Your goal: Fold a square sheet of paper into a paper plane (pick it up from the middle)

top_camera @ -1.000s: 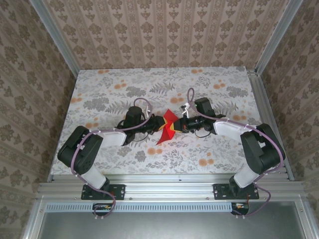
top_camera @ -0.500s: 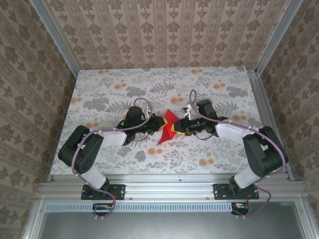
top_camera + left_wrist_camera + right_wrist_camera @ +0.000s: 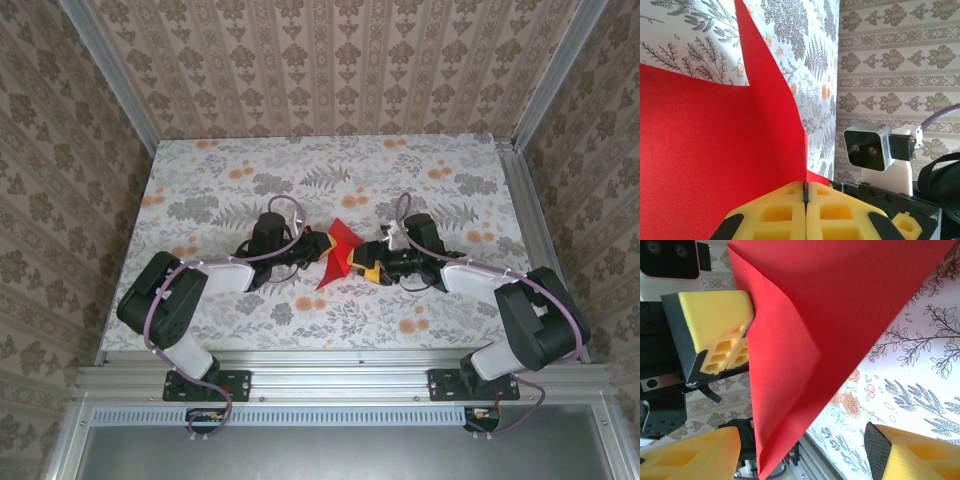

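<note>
The square sheet of paper (image 3: 340, 241) is bright red and creased into a folded, pointed shape, held up off the table at mid-table. My left gripper (image 3: 320, 252) is shut on its edge; in the left wrist view the yellow pads (image 3: 785, 210) press together on the red paper (image 3: 715, 150). My right gripper (image 3: 366, 263) stands just right of the paper, open. In the right wrist view the red paper (image 3: 830, 315) hangs in front of the right gripper (image 3: 797, 455), its lower tip between the spread fingers, touching neither. The left gripper's pads (image 3: 715, 327) pinch the paper's left edge.
The floral-print table (image 3: 300, 180) stretches back and to both sides of the arms. Patterned walls with metal corner posts enclose it. An aluminium rail (image 3: 340, 380) runs along the near edge. The right arm's camera block (image 3: 867, 147) faces the left gripper at close range.
The right gripper has opened, let go of the paper, and drawn back slightly to the right. The left gripper stays shut on the paper in the same place.
</note>
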Robot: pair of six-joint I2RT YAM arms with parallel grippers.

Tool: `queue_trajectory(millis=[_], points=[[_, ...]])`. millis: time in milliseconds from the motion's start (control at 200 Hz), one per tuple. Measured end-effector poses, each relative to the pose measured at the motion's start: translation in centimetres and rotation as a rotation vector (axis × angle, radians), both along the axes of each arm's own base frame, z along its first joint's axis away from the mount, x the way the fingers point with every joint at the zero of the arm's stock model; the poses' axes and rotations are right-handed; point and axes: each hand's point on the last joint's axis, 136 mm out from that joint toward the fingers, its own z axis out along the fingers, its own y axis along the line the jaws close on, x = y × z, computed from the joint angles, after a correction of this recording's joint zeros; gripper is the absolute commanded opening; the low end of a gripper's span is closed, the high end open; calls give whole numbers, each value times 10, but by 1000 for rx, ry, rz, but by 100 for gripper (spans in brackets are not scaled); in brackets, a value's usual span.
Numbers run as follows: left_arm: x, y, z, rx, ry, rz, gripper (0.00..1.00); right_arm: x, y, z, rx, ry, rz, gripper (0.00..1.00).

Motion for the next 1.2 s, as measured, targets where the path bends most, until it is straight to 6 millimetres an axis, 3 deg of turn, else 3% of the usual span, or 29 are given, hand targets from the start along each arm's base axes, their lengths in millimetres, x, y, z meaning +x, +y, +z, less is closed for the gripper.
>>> queue_trajectory(millis=[295, 460, 630, 925, 1200], points=[[4, -1, 2, -5, -2, 13, 6, 6, 17, 15, 87, 35, -58, 68], [5, -1, 2, -5, -5, 16, 7, 8, 26, 9, 112, 75, -78, 64], [6, -1, 2, -5, -6, 20, 8, 6, 25, -2, 124, 122, -104, 57], [7, 1, 0, 2, -6, 33, 10, 11, 26, 5, 154, 111, -121, 42], [3, 8, -12, 25, 19, 46, 15, 13, 25, 6, 161, 119, -131, 37]])
